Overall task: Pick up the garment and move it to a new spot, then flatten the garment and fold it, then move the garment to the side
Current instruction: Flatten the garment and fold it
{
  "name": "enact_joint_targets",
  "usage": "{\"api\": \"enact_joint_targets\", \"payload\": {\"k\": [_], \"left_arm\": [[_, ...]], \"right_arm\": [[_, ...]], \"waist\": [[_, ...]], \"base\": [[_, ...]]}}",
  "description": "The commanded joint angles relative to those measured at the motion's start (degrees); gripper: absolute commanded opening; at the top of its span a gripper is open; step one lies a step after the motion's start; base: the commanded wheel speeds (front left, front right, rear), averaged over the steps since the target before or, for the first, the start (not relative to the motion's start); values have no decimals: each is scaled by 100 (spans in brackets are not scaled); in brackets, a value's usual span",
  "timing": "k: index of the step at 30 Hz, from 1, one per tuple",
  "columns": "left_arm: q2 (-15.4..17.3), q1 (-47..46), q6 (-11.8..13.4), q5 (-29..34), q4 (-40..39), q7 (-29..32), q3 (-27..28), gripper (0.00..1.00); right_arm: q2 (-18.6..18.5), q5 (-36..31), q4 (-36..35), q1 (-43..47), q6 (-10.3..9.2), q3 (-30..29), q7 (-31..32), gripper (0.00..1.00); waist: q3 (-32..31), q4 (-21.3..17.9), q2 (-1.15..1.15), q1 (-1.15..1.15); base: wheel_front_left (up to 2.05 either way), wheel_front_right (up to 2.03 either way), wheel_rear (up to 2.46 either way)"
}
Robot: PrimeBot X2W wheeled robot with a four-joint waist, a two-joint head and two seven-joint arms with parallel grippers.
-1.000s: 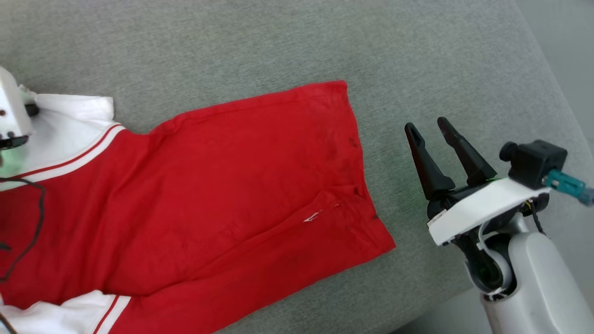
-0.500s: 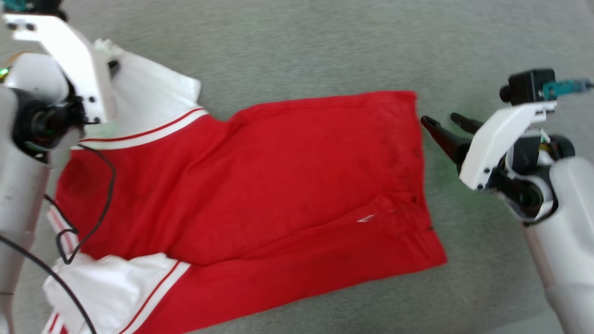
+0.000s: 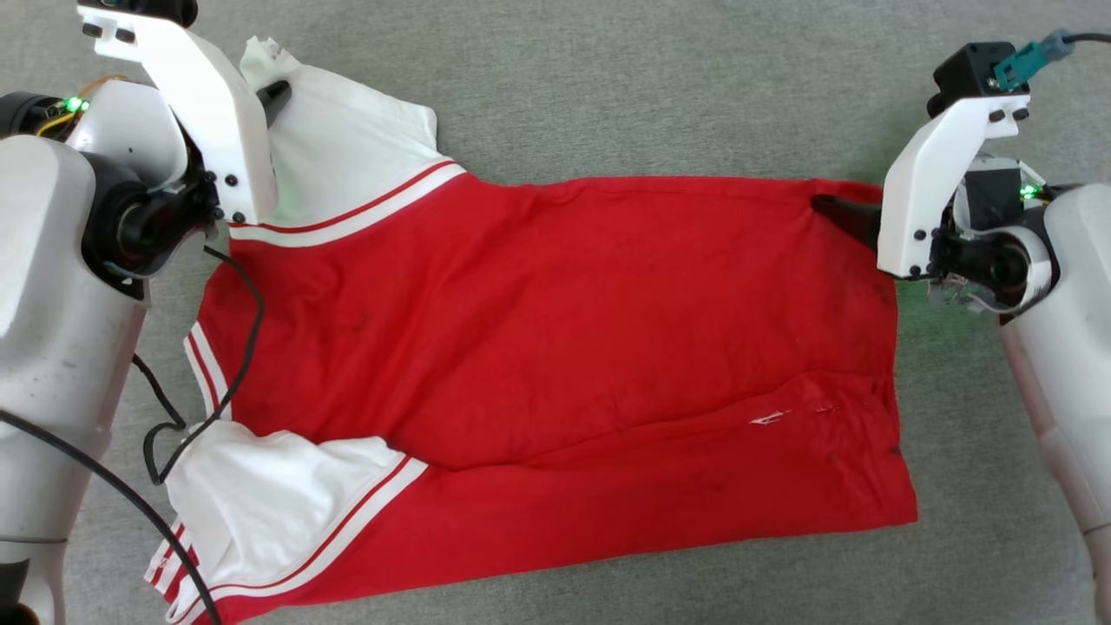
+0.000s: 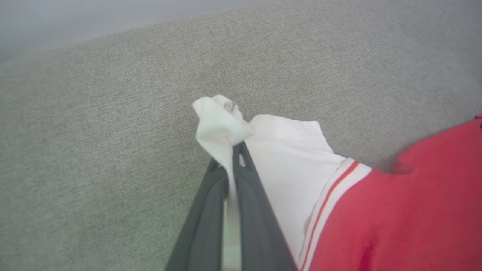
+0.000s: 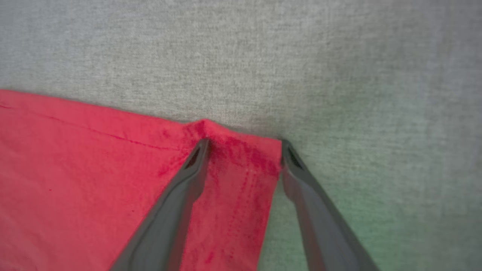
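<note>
the left gripper point(image 4: 235, 150) has its jaws clamped on a bunched white corner of the red jersey point(image 4: 399, 214), above grey woven fabric point(image 4: 94, 131).

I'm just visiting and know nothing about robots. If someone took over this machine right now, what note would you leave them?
Left gripper: shut on the garment at its white sleeve tip.
Right gripper: open, fingers astride the red hem corner, not yet gripping.
Garment: spread across the grey fabric surface, with a long crease toward its near edge.
Done: laid out roughly flat.
Left: close on the corner, smooth it, fold it, move it aside.
</note>
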Motion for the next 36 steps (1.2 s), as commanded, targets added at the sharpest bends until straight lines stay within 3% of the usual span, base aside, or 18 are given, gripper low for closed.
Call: {"api": "enact_joint_targets", "payload": {"k": [1, 13, 22, 36], "left_arm": [[-24, -4, -16, -33, 13, -47, 1, 0], [3, 849, 58, -257, -101, -1132, 425, 0], [128, 2724, 363, -582, -954, -1949, 813, 0], [14, 5111, 991, -732, -2041, -2326, 704, 0]], "right_arm": [[332, 57, 374, 428, 18, 290, 220, 0], [-192, 95, -173, 68, 9, 339, -492, 0], [-361, 256, -769, 1048, 9, 128, -908, 0], [-334, 295, -1679, 3223, 9, -719, -1313, 0]], "waist": [[-8, 31, 0, 1], [-627, 287, 0, 1], [-1222, 429, 0, 1], [-1667, 498, 0, 1]], "base": [[0, 0, 0], [0, 0, 0], [0, 0, 0], [0, 0, 0]]}}
